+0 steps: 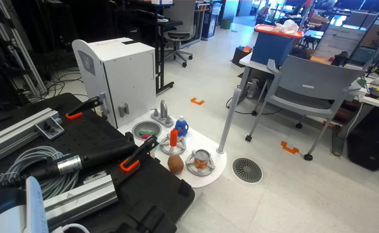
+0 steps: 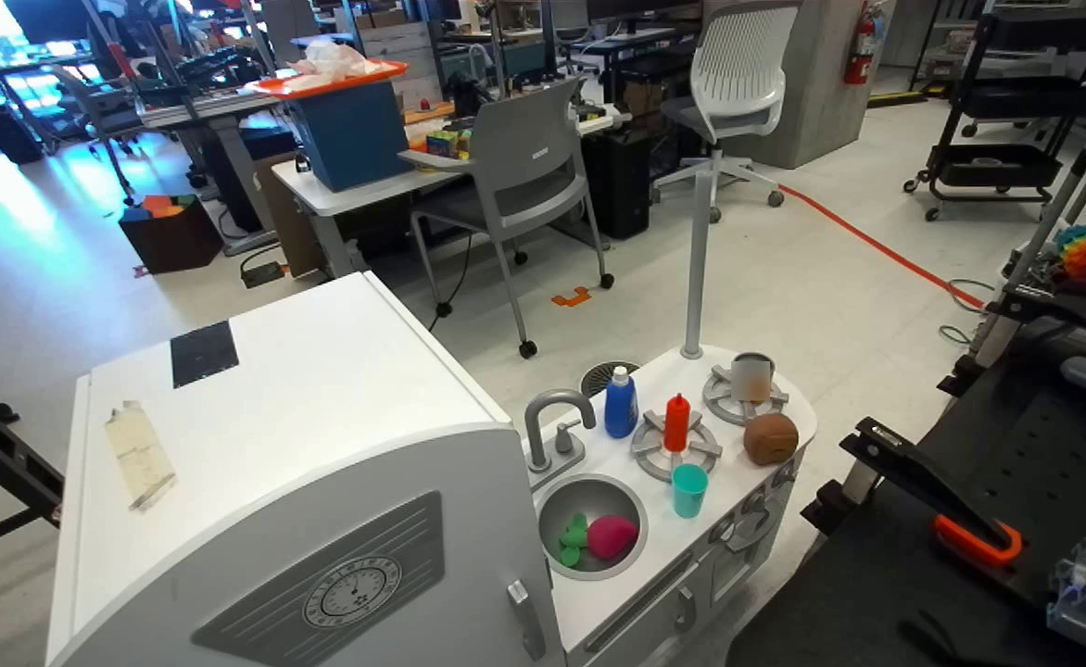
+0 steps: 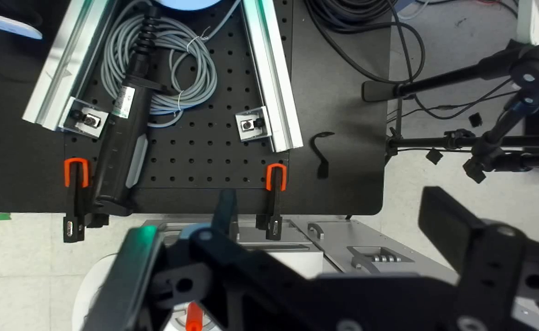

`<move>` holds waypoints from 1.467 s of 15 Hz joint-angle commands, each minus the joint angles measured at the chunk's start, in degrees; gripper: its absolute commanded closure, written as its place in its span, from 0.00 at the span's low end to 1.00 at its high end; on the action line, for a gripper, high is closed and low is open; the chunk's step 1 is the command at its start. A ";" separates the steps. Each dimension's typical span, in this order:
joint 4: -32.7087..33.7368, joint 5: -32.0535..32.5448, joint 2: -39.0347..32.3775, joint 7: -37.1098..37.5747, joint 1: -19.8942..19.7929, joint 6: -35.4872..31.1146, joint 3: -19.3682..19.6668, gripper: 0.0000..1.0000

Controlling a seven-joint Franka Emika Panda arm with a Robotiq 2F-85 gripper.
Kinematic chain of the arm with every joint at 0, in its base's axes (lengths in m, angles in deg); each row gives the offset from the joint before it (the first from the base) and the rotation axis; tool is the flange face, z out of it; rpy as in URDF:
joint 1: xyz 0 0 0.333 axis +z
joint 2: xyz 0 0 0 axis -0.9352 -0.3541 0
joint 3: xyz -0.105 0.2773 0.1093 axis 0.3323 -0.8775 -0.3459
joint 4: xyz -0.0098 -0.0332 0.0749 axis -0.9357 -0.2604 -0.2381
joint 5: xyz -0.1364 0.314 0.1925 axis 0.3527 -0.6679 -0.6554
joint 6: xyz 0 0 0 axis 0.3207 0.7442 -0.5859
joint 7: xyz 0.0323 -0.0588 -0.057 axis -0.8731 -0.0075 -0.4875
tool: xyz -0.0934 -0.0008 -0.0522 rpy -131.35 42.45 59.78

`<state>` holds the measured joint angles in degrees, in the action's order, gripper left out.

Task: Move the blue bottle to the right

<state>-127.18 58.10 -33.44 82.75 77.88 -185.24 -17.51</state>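
Note:
The small blue bottle with a white cap stands upright on the white play-kitchen counter, between the grey faucet and the burner with the red-orange bottle. It also shows in an exterior view, behind that burner. I do not see it in the wrist view. My gripper shows in the wrist view with its fingers wide apart and nothing between them. It is over the black table edge and the kitchen front, away from the bottle. A dark blurred shape at the bottom of an exterior view may be part of the gripper; I cannot tell.
The red-orange bottle, teal cup, brown ball and a can stand near the blue bottle. The faucet, sink rim, grey pole and tall white cabinet are obstacles. Clamps stick out from the black table.

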 commanded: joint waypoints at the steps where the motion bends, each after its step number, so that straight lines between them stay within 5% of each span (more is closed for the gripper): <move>1: 0.94 -1.03 -2.09 0.89 -1.14 -0.56 -1.17 0.00; 6: 5.26 -1.04 -16.62 3.37 -2.33 -15.22 -2.05 0.00; 13: 20.44 1.30 -42.24 10.27 -3.61 -30.28 -1.63 0.00; 19: 38.60 3.42 -64.80 17.70 -2.65 -35.91 1.16 0.00; 22: 48.60 -0.99 -76.01 17.48 -3.78 -35.08 0.18 0.00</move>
<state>-89.46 59.74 -98.72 99.26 74.43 -220.94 -16.88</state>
